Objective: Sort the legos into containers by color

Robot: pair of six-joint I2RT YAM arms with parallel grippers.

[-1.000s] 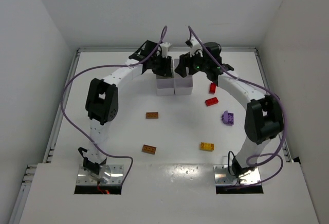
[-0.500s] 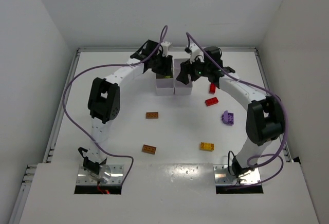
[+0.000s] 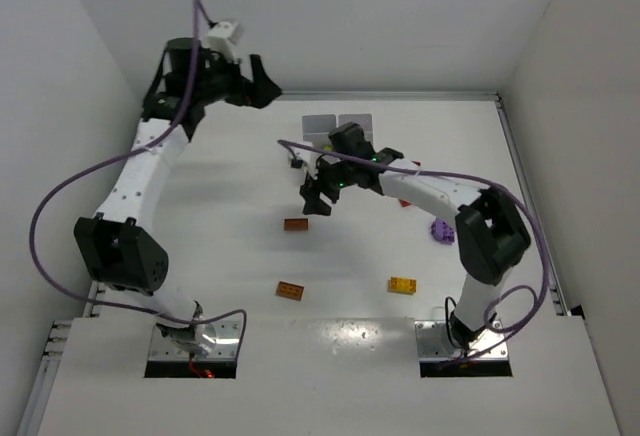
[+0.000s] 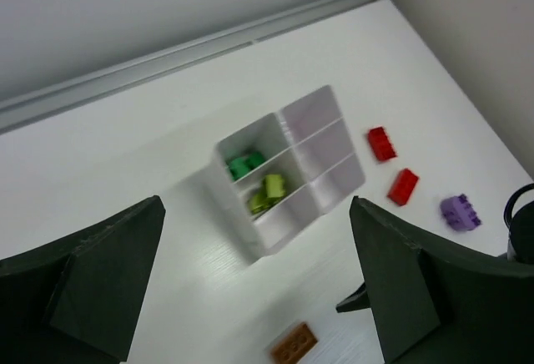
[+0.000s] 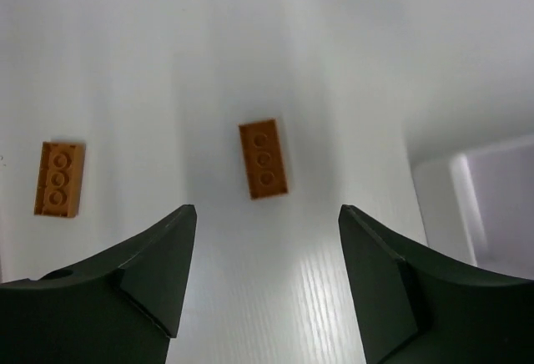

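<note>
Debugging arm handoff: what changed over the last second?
The left gripper swung up and away from the tray to the far-left corner, jaws wide and empty. The right gripper left the tray and came nearer, now open above an orange-brown brick, not touching it. The tray, that brick, the other orange-brown brick, the yellow brick and the purple brick stayed put.

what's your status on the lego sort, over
Left gripper open, up high. Right gripper open over orange-brown brick, empty. Tray holds green bricks, lime bricks. Nothing in the way.
</note>
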